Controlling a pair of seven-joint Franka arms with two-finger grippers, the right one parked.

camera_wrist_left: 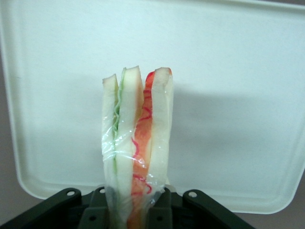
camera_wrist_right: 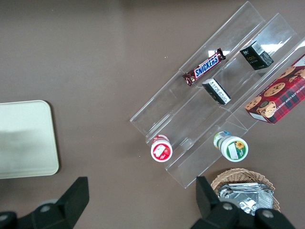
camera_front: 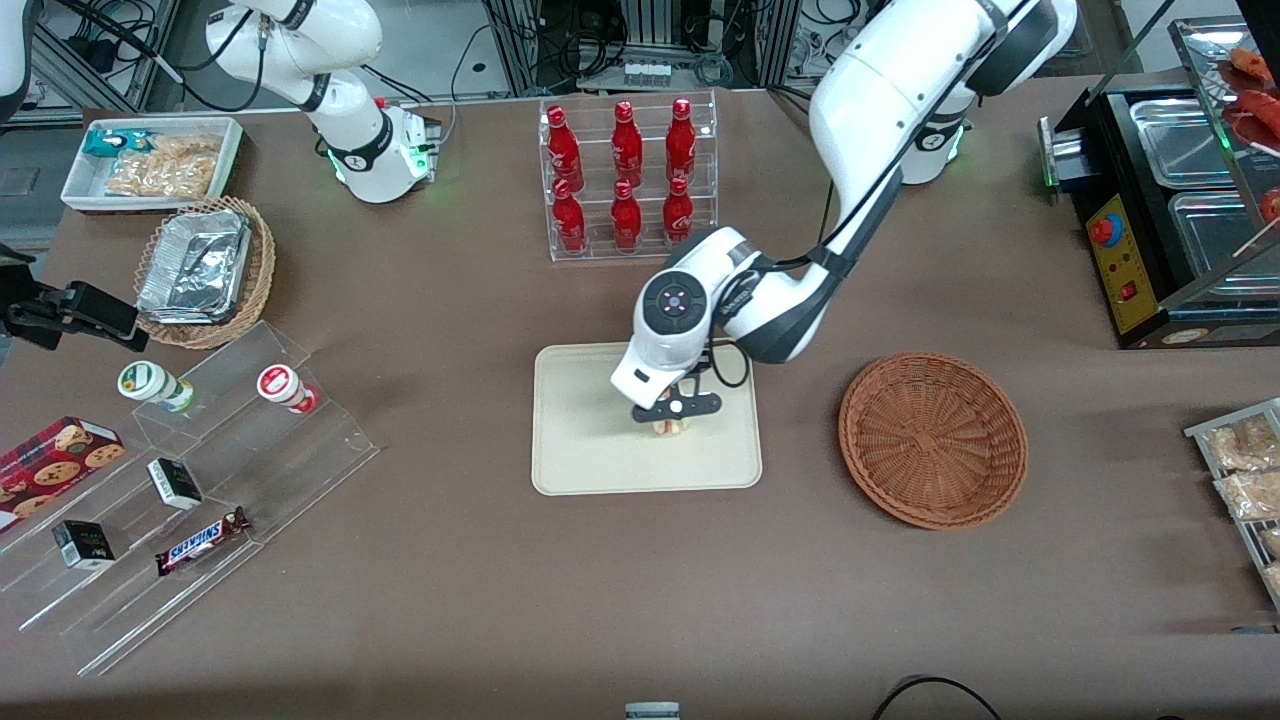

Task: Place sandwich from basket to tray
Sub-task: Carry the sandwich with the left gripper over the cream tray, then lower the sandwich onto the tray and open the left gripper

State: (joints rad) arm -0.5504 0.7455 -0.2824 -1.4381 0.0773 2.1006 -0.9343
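Now, claw (camera_front: 672, 418) clamped on sandwich (camera_wrist_left: 138, 143) (plastic-wrapped) over tray (camera_front: 580, 460), basket (camera_front: 932, 438) beside, Snickers bar (camera_wrist_right: 205, 67) nr parked arm.

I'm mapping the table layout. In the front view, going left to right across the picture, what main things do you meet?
Tan basket of foil trays → red bottle rack → gripper holding the sandwich over the tray → reddish-brown basket → black food warmer.

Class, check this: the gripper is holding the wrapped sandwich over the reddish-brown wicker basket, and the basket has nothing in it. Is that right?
Not quite. The gripper holds the wrapped sandwich over the cream tray, not over the basket. The front view shows it, and the left wrist view has the tray beneath the sandwich. The basket does have nothing in it.
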